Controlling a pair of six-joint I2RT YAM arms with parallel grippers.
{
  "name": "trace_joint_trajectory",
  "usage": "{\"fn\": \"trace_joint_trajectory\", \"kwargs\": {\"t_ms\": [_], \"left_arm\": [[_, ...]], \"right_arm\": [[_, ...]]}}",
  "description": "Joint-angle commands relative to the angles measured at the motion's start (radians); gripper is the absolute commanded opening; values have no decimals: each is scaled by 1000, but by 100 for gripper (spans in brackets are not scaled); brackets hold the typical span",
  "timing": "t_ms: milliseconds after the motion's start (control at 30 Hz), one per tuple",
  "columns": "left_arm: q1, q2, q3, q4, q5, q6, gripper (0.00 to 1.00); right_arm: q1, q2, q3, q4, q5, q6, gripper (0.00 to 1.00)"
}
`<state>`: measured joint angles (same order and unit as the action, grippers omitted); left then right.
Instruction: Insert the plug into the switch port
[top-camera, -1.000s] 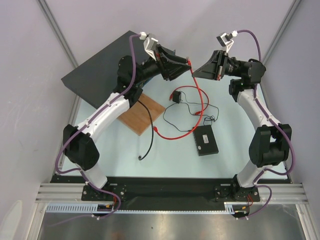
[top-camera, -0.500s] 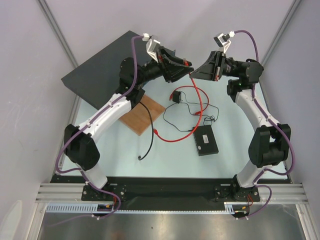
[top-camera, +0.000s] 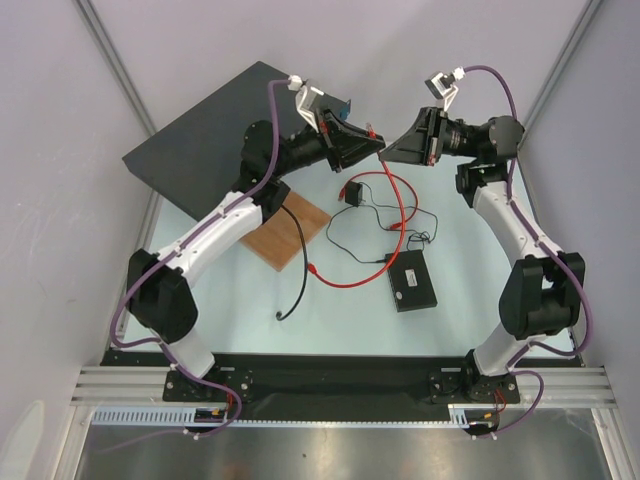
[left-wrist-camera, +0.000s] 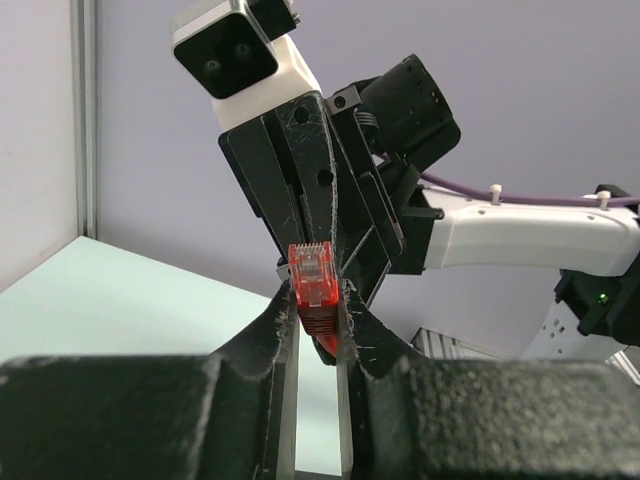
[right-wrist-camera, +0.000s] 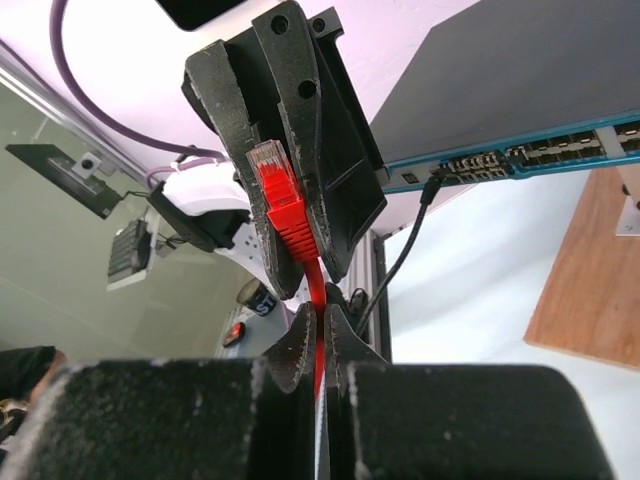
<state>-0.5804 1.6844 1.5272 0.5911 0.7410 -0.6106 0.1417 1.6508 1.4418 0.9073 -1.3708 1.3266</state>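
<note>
The plug (left-wrist-camera: 313, 278), a clear-tipped connector with a red boot on the thin red cable (top-camera: 402, 205), is pinched between my left gripper's (left-wrist-camera: 318, 300) fingers, held in the air above the table's far middle. My right gripper (right-wrist-camera: 320, 325) faces it tip to tip and is shut on the red cable just behind the plug (right-wrist-camera: 277, 195). In the top view the left gripper (top-camera: 372, 146) and right gripper (top-camera: 392, 152) meet. The small flat black switch box (top-camera: 412, 281) lies on the table well in front of them; its port does not show.
The large dark rack unit (top-camera: 210, 130) with a blue front lies at the back left. A wooden board (top-camera: 290, 228) lies in front of it, with a thicker black cable (top-camera: 300, 270) across it. A small black cube (top-camera: 354, 191) on thin black wire lies under the grippers.
Both wrists have turned while staying tip to tip at nearly the same spot. The red cable below them still hangs in much the same loop.
</note>
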Motion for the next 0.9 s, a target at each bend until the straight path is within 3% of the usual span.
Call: {"fn": "trace_joint_trajectory", "kwargs": {"t_ms": [0, 400, 733, 833, 867], "left_arm": [[-4, -54, -9, -27, 0, 61, 1], [-12, -117, -58, -142, -46, 163, 0], [-12, -147, -130, -146, -34, 157, 0], [-13, -143, -125, -143, -16, 149, 0], [-12, -140, -124, -140, 6, 144, 0]], "right_arm": [[-2, -66, 0, -91, -2, -104, 0], [-22, -66, -4, -269, -22, -216, 0], [-28, -77, 101, -873, 10, -684, 0], [-36, -80, 118, -1000, 22, -779, 15], [-51, -82, 127, -1040, 26, -820, 30]]}}
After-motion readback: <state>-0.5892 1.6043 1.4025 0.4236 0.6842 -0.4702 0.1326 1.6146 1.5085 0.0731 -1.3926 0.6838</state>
